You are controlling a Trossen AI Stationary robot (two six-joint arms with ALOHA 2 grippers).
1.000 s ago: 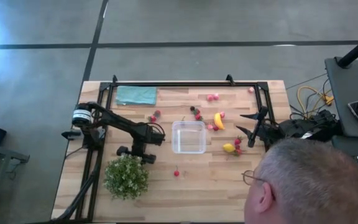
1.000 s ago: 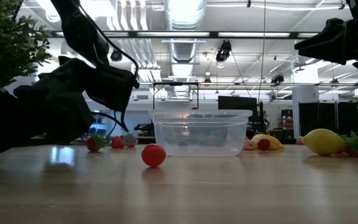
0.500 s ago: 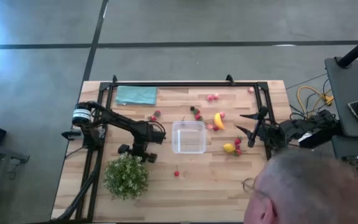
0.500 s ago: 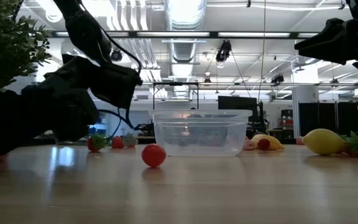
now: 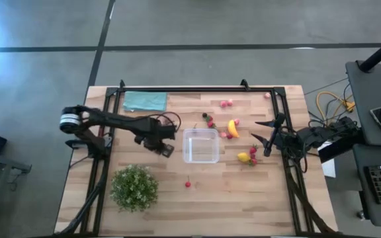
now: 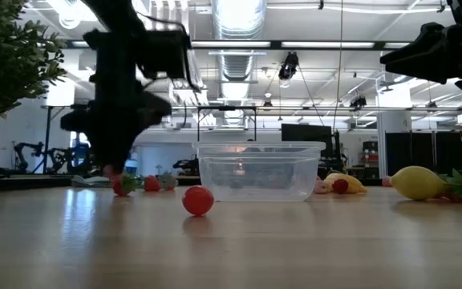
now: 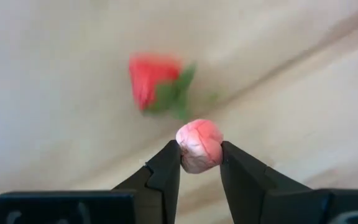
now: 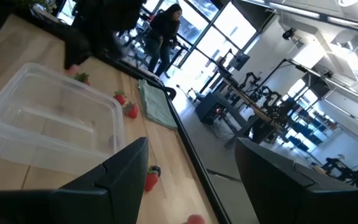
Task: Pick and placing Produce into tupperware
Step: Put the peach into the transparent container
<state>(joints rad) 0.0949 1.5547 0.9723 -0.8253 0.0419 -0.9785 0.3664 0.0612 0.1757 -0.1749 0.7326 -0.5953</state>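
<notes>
Left tool clamped on pink berry, lifted clear of table, tupperware just beside it; right tool parked wide, empty, near lemon

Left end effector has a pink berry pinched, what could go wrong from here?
1. The left end effector holds the small pink raspberry-like piece only at its fingertips; it could slip out in transit.
2. The clear square plastic container is light and empty; clipping its rim could shove it.
</notes>
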